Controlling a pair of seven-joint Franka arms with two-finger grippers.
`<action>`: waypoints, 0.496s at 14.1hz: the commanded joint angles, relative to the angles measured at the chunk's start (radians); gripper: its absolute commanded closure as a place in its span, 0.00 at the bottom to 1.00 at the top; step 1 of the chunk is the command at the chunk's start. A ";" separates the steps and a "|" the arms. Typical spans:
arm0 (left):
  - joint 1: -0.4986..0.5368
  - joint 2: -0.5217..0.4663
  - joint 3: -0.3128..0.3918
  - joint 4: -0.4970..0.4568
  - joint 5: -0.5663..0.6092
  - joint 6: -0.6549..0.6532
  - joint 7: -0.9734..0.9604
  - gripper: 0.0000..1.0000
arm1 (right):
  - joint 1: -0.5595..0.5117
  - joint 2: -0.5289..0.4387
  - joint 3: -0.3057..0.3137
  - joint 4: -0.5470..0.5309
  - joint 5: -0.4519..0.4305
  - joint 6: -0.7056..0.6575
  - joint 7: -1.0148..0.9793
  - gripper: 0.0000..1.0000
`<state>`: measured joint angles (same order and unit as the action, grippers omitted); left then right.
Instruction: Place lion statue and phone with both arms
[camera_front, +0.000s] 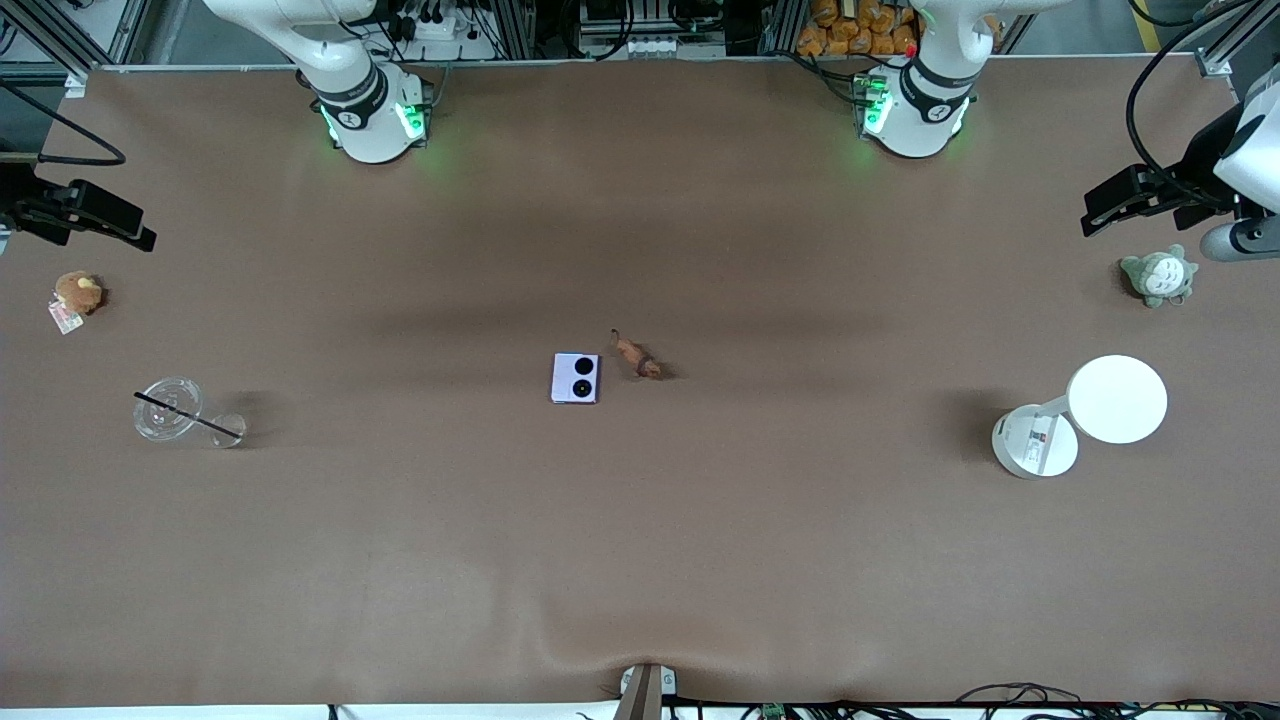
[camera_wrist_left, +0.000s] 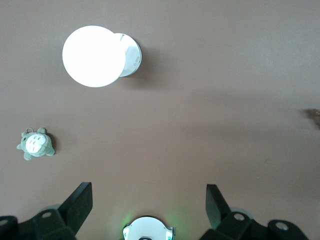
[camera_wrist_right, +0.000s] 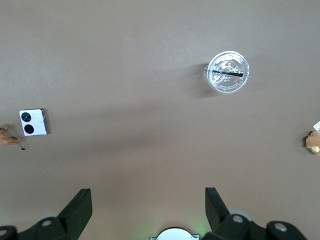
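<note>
The pale lavender phone (camera_front: 575, 378) lies flat near the table's middle, its two black camera circles facing up. The tiny orange-brown lion statue (camera_front: 637, 357) stands just beside it, toward the left arm's end. The right wrist view shows both the phone (camera_wrist_right: 33, 122) and the lion (camera_wrist_right: 10, 140) at its edge. My right gripper (camera_front: 100, 220) hangs open and empty, high over the right arm's end of the table (camera_wrist_right: 148, 202). My left gripper (camera_front: 1130, 200) hangs open and empty, high over the left arm's end (camera_wrist_left: 149, 200). Both are well away from the two objects.
A grey-green plush (camera_front: 1158, 276) and a white round-topped lamp (camera_front: 1085, 413) sit at the left arm's end. A round brown plush with a tag (camera_front: 77, 295) and a clear cup with a black straw (camera_front: 185, 412) sit at the right arm's end.
</note>
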<state>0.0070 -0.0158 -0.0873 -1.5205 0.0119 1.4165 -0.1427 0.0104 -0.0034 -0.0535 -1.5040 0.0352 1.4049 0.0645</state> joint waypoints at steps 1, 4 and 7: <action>0.004 0.010 0.000 0.017 0.002 -0.007 0.018 0.00 | 0.002 0.000 0.000 0.007 -0.015 0.006 0.012 0.00; 0.002 0.013 0.000 0.016 0.002 -0.007 0.017 0.00 | -0.004 0.005 0.000 0.013 -0.011 0.020 0.012 0.00; 0.001 0.025 -0.002 0.017 0.002 -0.004 0.017 0.00 | -0.003 0.005 0.000 0.013 -0.006 0.019 0.012 0.00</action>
<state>0.0064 -0.0057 -0.0874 -1.5206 0.0119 1.4165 -0.1427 0.0099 -0.0029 -0.0559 -1.5038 0.0352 1.4233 0.0657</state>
